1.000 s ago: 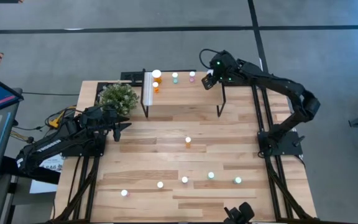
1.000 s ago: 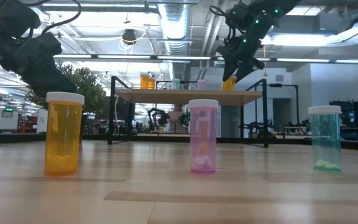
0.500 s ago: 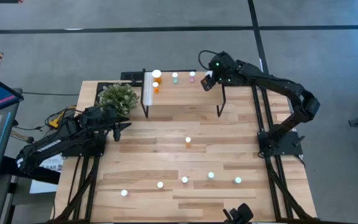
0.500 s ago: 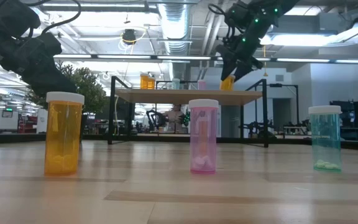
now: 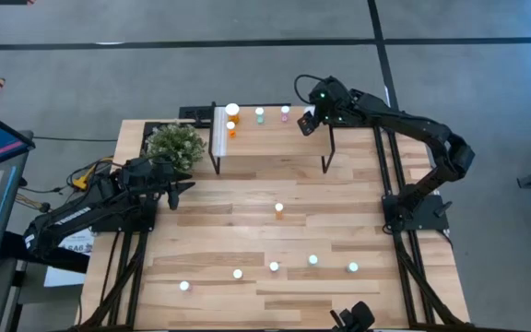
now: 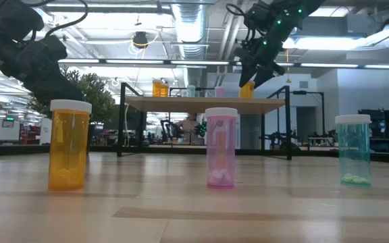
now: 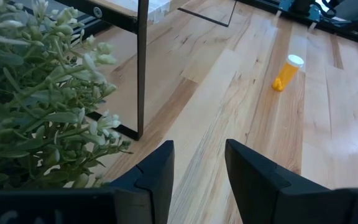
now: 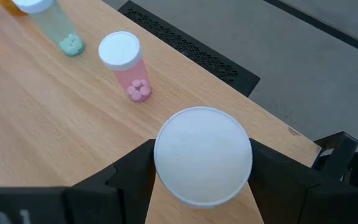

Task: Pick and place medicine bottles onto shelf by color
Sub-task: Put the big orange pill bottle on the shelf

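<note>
One orange bottle (image 6: 247, 88) gripped by right end effector (image 5: 309, 121), above shelf (image 5: 275, 138); left end effector (image 7: 197, 168) open.

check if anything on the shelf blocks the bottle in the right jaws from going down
Nothing visible does. The right gripper holds a white-capped orange bottle over bare wood of the low light-wood shelf; the nearest pink bottle stands apart to one side.

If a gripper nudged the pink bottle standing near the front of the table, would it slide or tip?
The pink bottle is tall for its narrow base, so a push near its cap would probably tip it. It looks nearly empty, with a few pills at the bottom, so likely light and easily shoved. Once down, its round body would probably roll across the smooth table.
</note>
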Action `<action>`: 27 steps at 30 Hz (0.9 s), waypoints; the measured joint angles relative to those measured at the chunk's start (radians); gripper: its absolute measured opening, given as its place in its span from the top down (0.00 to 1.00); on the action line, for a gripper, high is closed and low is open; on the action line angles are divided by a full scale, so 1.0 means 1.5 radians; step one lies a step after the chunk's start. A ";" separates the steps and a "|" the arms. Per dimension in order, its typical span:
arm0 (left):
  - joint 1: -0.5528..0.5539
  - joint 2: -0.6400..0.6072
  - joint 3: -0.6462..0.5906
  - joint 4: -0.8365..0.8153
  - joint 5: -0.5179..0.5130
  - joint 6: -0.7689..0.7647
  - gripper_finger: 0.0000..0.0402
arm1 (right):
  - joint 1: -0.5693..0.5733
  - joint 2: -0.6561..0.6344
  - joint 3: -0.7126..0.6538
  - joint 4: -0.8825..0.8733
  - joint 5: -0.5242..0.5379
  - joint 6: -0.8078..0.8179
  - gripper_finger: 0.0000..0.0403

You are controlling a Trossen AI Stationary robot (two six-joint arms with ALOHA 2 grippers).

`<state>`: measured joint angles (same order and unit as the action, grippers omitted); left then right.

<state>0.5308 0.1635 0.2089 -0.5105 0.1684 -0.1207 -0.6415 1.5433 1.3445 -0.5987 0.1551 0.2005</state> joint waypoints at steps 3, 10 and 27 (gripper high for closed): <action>0.000 0.000 0.000 0.000 0.000 0.000 0.68 | 0.000 0.000 0.000 0.000 0.000 0.000 0.36; 0.000 0.000 0.000 0.000 0.000 0.000 0.68 | 0.000 0.000 0.000 0.001 0.000 0.000 0.36; 0.000 0.000 0.000 0.000 0.000 0.000 0.68 | -0.002 -0.001 0.000 0.026 0.001 -0.037 0.37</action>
<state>0.5305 0.1635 0.2089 -0.5103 0.1685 -0.1207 -0.6445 1.5425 1.3441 -0.5602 0.1574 0.1452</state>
